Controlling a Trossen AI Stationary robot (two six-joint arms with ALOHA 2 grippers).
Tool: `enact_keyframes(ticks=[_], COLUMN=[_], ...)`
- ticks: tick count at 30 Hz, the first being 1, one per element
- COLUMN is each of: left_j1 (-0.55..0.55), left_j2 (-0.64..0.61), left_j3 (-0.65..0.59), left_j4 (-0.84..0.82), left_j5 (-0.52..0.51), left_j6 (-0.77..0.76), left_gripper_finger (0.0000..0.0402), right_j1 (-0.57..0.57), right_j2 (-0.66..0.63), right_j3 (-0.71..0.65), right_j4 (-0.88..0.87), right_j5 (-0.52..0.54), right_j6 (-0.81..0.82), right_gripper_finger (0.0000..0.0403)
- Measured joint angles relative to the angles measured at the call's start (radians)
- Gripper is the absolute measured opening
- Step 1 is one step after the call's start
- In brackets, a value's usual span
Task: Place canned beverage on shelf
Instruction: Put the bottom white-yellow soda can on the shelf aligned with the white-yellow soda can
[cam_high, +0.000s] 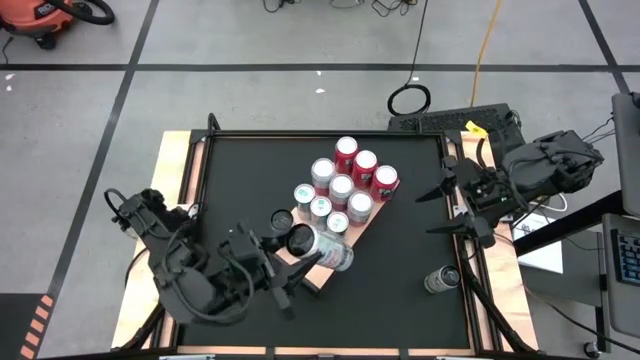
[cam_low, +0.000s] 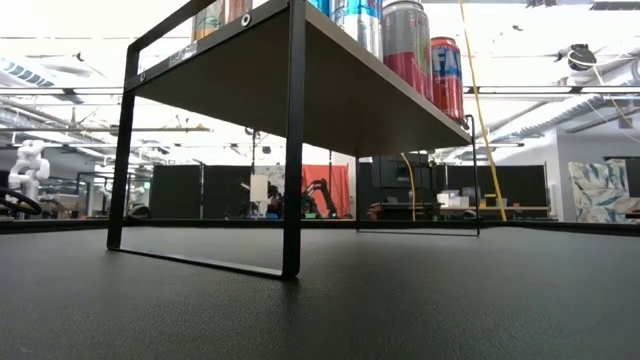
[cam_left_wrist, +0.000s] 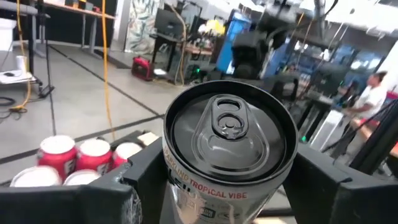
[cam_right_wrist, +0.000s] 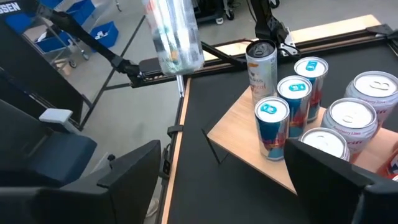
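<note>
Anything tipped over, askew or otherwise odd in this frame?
Only one thing: the can in the left gripper lies tilted on its side over the shelf's near corner, while the cans on the shelf stand upright. A lone can stands on the table, off the shelf, near the right gripper.

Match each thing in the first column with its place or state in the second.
1. silver can
2. red cans
3. lone can
4. right hand

a. standing on the black tabletop, off the shelf
b. open and empty, at the right side
c. gripped in the left hand, above the shelf's corner
d. grouped at one end of the shelf

Pairs: 1-c, 2-d, 3-a, 4-b
</note>
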Motion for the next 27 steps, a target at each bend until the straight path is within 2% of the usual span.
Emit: enact_keyframes(ticks=[3, 7, 18, 27], left_j1=[0.006, 0.043, 0.231, 0.358], left_j2=[0.000, -0.003, -0.063, -0.172], left_j3=[0.000, 0.000, 0.000, 0.000], left_j4=[-0.100, -0.101, -0.107, -0.269], left_j5=[-0.003, 0.056, 0.374, 0.547], left_j6=[-0.076, -0.110, -0.057, 0.008], left_gripper_finger=[0.0251, 0.0251, 0.0251, 0.0251], right_j1=[0.000, 0.000, 0.000, 0.000], right_j2=[-0.001, -0.001, -0.001, -0.001], right_j3=[0.000, 0.000, 0.000, 0.000], right_j4=[0.000, -0.001, -0.004, -0.010], right_j5=[0.000, 0.000, 0.000, 0.001], right_j6=[-0.003, -0.014, -0.017, -0.014], right_gripper_finger=[0.0318, 0.0318, 0.0318, 0.0318])
